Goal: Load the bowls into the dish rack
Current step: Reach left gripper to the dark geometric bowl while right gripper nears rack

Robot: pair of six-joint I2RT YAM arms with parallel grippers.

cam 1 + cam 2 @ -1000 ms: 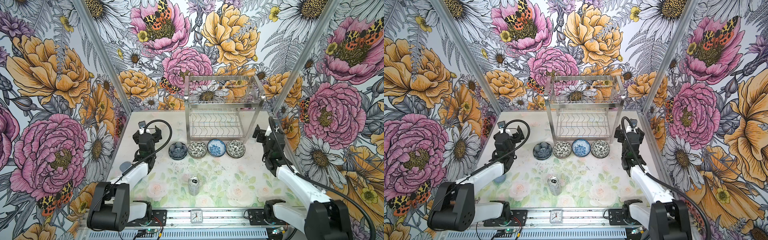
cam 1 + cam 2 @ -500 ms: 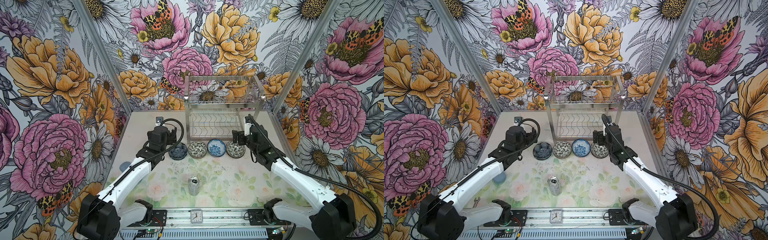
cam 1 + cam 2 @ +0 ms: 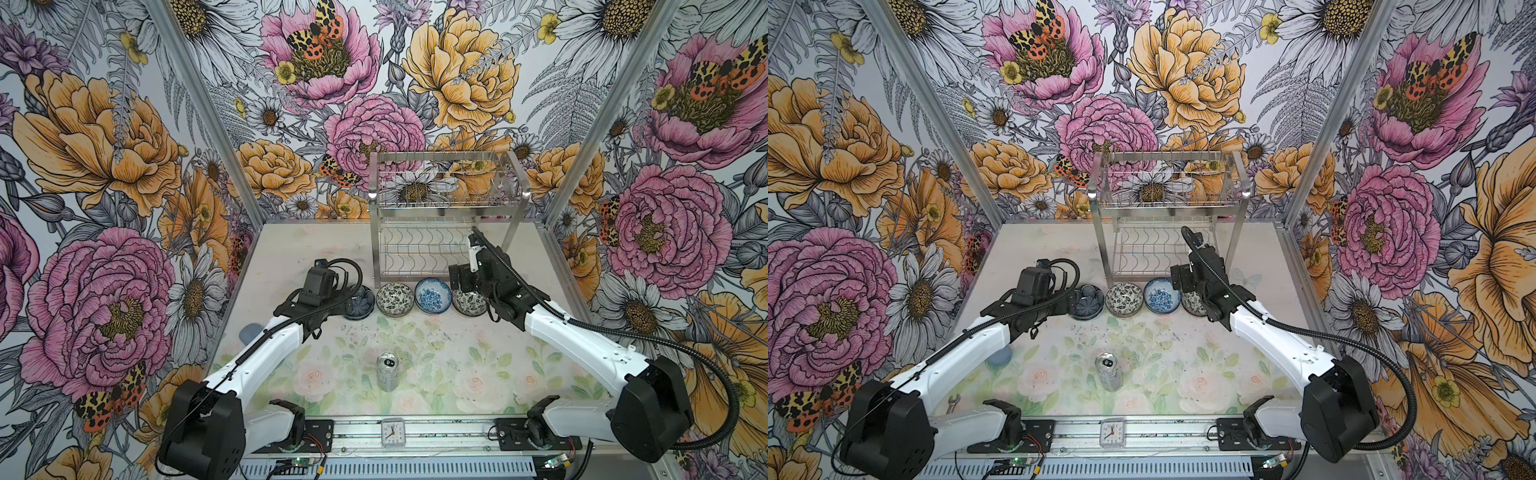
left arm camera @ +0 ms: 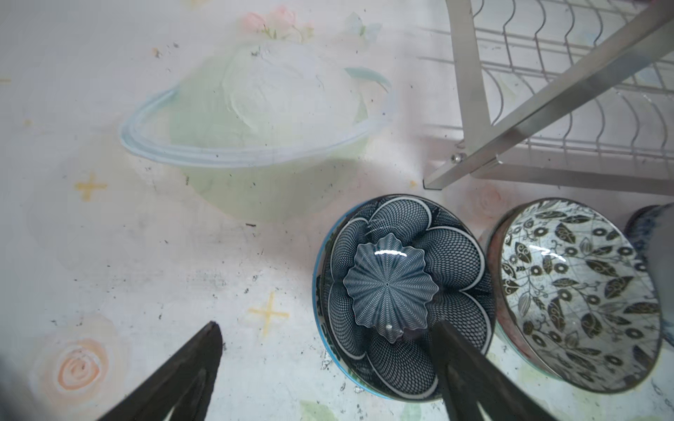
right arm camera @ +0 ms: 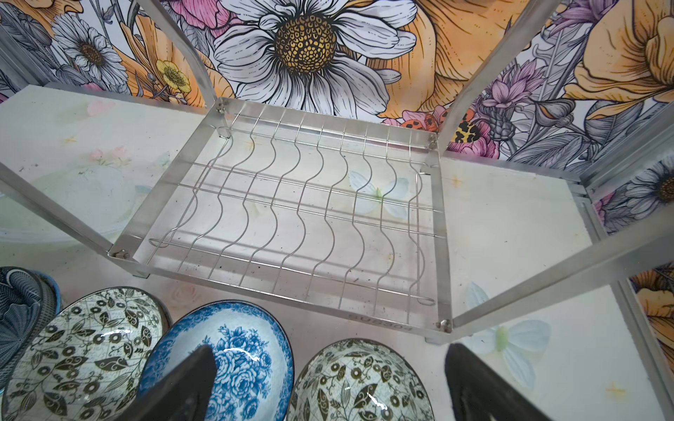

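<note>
Hovering low at the left end of the bowl row, my left pincer (image 4: 326,339) is spread wide and holds nothing: one finger sits over the inside of the dark bowl (image 4: 401,291), the other over bare table (image 4: 109,237) beside it, so the near rim lies between them; whether that inner finger touches the glaze I cannot tell. My right pincer (image 5: 330,368) is just as wide and empty, low over the other end of the row, with the end bowl (image 5: 361,386) between its fingers, one finger in front of the blue bowl (image 5: 248,350) and one past the end bowl's outer side, over the table. All four bowls stand upright on the table in a tight row, the leaf bowl (image 3: 395,298) between dark and blue, just in front of the rack (image 3: 446,199), which stands at the back of the table. Nearer the front edge, well apart from the bowls, a can (image 3: 387,371) stands upright, and a clock (image 3: 392,432) sits on the rail (image 3: 449,434) at the very front
</note>
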